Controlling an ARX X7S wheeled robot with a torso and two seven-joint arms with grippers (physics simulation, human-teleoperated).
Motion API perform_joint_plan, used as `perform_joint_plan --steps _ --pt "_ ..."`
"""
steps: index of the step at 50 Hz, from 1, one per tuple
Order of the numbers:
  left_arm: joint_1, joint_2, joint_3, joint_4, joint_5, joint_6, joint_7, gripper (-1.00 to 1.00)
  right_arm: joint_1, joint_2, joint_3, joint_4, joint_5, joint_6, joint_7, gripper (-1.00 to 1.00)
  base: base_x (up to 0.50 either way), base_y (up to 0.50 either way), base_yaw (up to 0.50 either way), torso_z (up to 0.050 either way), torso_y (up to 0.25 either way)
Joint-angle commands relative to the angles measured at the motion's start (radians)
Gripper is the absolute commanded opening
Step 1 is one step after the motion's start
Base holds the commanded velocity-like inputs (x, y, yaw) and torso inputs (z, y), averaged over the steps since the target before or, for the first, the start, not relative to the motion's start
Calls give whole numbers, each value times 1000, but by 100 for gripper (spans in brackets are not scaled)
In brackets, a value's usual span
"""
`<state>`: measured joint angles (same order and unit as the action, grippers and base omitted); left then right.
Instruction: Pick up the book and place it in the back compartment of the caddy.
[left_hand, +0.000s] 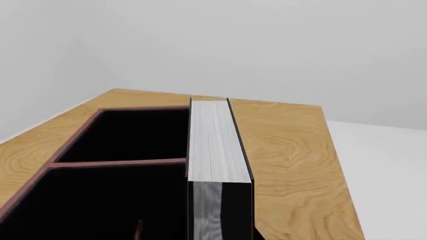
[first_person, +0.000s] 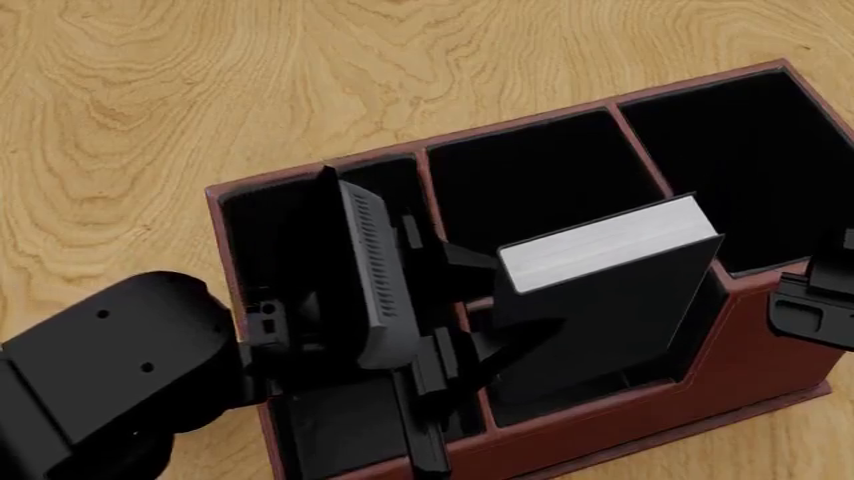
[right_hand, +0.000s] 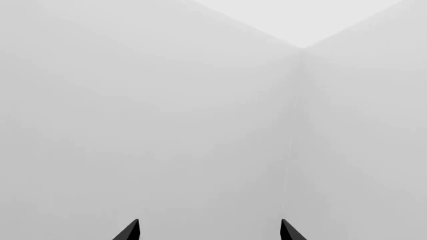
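Book (first_person: 607, 300) sits tilted in your left gripper (first_person: 461, 345), squeezed tight above the caddy (first_person: 641, 425); your right gripper (right_hand: 209, 231) is spread wide, holding nothing.

No readable text, label or number anywhere.

The left arm (first_person: 107, 370) is matte black and blocky, with small screw holes and a grey ribbed panel (first_person: 374, 280); the right gripper (right_hand: 209, 231) has pointed black fingertips (right_hand: 128, 231).
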<state>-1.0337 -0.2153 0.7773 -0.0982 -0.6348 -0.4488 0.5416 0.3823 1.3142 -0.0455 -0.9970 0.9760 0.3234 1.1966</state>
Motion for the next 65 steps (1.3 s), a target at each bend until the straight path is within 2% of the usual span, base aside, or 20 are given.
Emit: perform_joint_plan --steps 1,17,65 --pt "-9 19 -10 -34 -35 29 5 -100 3 -2 -8 4 -3 -1 -2 100 0 0 0 0 0" --pt "-13 37 16 -92 -8 58 21 -100 -27 6 9 8 -8 -19 0 100 0 0 0 1 1" --pt "-29 140 51 -447 41 251 123 -100 -29 -6 4 20 -20 -6 -3 100 0 0 0 0 1"
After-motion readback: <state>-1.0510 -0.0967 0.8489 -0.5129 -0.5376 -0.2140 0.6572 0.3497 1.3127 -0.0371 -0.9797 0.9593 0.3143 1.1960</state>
